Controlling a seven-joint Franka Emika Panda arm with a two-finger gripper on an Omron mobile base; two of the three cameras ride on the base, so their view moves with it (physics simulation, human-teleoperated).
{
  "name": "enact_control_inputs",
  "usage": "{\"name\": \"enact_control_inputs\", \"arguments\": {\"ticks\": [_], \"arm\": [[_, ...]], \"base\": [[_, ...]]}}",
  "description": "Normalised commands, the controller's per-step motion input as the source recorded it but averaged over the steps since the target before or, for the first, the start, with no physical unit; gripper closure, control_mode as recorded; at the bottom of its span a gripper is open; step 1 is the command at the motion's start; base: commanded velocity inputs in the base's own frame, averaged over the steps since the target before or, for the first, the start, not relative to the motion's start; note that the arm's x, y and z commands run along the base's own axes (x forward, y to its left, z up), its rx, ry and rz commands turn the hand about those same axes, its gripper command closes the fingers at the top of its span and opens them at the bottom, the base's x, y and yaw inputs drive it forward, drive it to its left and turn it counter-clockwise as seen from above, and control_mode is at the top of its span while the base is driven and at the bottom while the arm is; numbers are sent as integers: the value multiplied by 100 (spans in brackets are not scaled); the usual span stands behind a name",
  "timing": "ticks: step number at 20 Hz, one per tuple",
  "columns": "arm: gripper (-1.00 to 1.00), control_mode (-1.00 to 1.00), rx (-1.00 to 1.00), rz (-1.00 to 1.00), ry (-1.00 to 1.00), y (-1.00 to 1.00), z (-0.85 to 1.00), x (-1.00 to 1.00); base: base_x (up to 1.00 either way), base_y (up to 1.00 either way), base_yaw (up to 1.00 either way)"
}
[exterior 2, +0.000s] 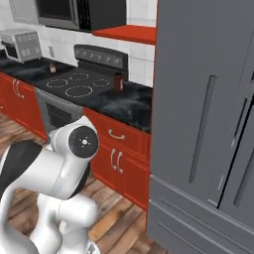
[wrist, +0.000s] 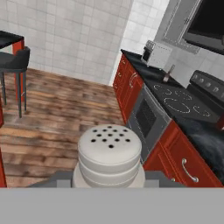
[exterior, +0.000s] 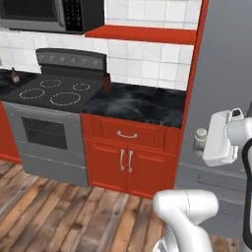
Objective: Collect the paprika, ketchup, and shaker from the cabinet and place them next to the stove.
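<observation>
Off the right end of the worktop [exterior: 142, 106], in front of the grey fridge [exterior 2: 198, 99], the gripper [exterior: 203, 143] is clamped on the shaker [wrist: 110, 155]; its perforated round top faces the hand camera, and in the left base view its pale body [exterior: 200, 141] pokes out beside the white hand, clear of any surface

The paprika [exterior: 106, 83] stands on the worktop at its left edge, just beside the stove [exterior: 51, 91], near the back right burner; the right base view shows the same dark jar [exterior 2: 118, 82] there. The ketchup [exterior: 15, 77] stands on the worktop on the far side of the stove, near its back left corner, also seen as a small bottle [exterior 2: 52, 67] in the right base view and [wrist: 166, 77] in the hand view

A toaster [exterior 2: 21, 44] sits farther along that worktop, against the tiled wall. A black microwave [exterior: 49, 14] hangs above the stove
</observation>
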Motion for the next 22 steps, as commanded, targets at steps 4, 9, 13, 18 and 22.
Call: {"name": "enact_control_inputs", "arguments": {"ticks": [4,9,13,18,22], "arm": [[100,100,0,0,0,0,0,0],[100,100,0,0,0,0,0,0],[100,100,0,0,0,0,0,0],[100,100,0,0,0,0,0,0],[100,100,0,0,0,0,0,0]], "base": [[59,57,17],[24,80,1],[44,62,-8],[67,37,-14],[65,20,-16]]}}
